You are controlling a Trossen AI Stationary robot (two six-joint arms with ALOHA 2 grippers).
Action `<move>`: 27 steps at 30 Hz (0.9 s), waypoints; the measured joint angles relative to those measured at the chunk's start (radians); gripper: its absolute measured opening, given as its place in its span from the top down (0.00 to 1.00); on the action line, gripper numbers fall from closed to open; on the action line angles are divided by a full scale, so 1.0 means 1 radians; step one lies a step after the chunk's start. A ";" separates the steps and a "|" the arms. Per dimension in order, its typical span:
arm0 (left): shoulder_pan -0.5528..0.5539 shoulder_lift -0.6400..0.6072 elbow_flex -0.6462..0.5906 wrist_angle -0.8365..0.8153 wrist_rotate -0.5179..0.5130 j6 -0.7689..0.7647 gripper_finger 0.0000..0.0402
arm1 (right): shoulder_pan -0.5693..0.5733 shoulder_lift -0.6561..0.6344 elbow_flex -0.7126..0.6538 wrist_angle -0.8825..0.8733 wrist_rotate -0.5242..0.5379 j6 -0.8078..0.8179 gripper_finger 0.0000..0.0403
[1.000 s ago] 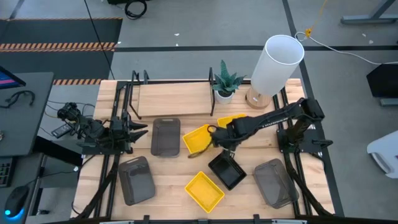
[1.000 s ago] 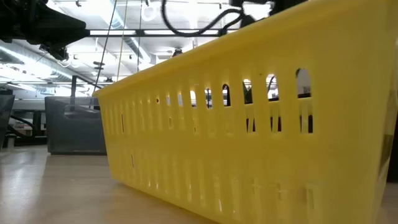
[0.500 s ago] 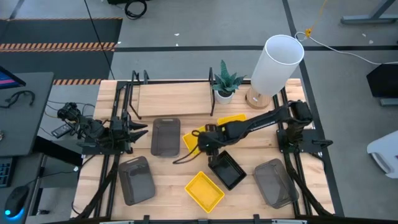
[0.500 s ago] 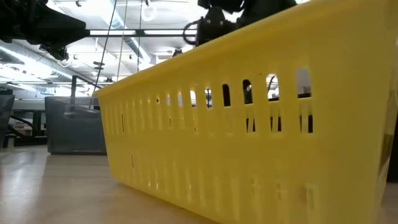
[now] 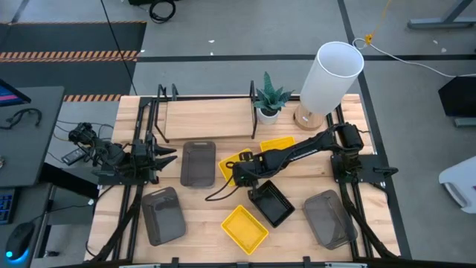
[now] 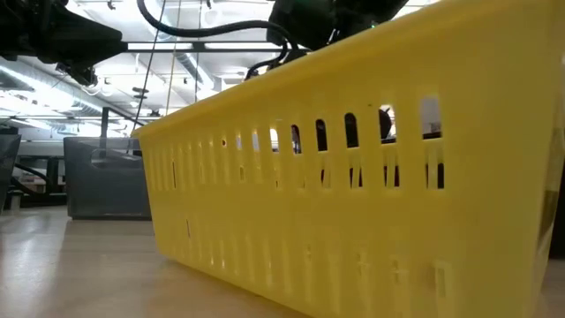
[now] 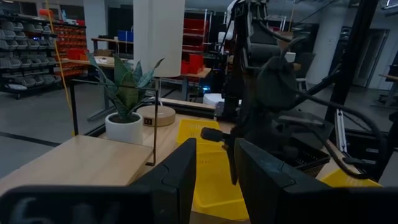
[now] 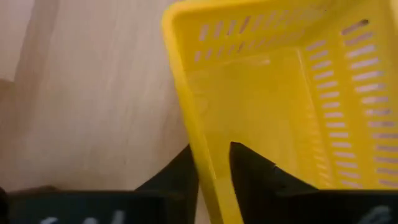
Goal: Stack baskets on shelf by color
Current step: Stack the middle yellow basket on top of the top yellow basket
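My right gripper [image 5: 239, 176] reaches from the right across to a yellow basket [image 5: 229, 165] lying flat mid-table and is closing on its wall. A second yellow basket [image 5: 277, 143] lies behind it. A third [image 5: 244, 227] sits near the front edge and fills the low view [image 6: 353, 177]. One black basket [image 5: 272, 203] shows beside the right arm. Three dark grey baskets [image 5: 198, 162] [image 5: 163, 216] [image 5: 328, 218] rest on the table. The shelf [image 5: 208, 119] stands at the far side. My left gripper [image 5: 165, 158] waits open at the left. My right gripper has the yellow basket's side wall [image 8: 202, 134] between its two fingers, one finger [image 8: 177, 174] outside and one [image 8: 252, 168] inside the basket. The fingers come from above, pointing down. The basket sits flat on the table.
A potted plant [image 5: 271, 100] and a tall white lamp [image 5: 331, 74] stand at the shelf's right end. Black frame rails [image 5: 134, 201] run along both table sides. The shelf board is bare wood. A desk with gear [image 5: 22, 134] sits left of the table.
My right gripper has swept toward the table's left edge and slightly nearer, from beside the yellow basket to over its wall, and has come down onto it. The baskets have stayed where they were.
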 joint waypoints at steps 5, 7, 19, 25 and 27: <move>0.000 0.000 0.000 0.000 0.000 0.000 0.71 | 0.002 -0.014 0.014 -0.015 -0.009 0.001 0.96; 0.000 0.000 0.000 0.000 0.000 0.000 0.71 | 0.005 -0.019 0.032 -0.039 -0.010 0.004 0.98; 0.000 0.000 0.000 0.001 0.000 0.000 0.71 | 0.059 -0.035 0.329 -0.442 0.224 0.068 0.98; 0.000 0.000 0.000 0.001 0.000 0.000 0.71 | 0.070 -0.090 0.292 -0.567 0.246 0.129 0.99; 0.000 0.000 0.000 0.002 0.000 0.000 0.71 | 0.072 -0.129 0.239 -0.559 0.250 0.142 0.99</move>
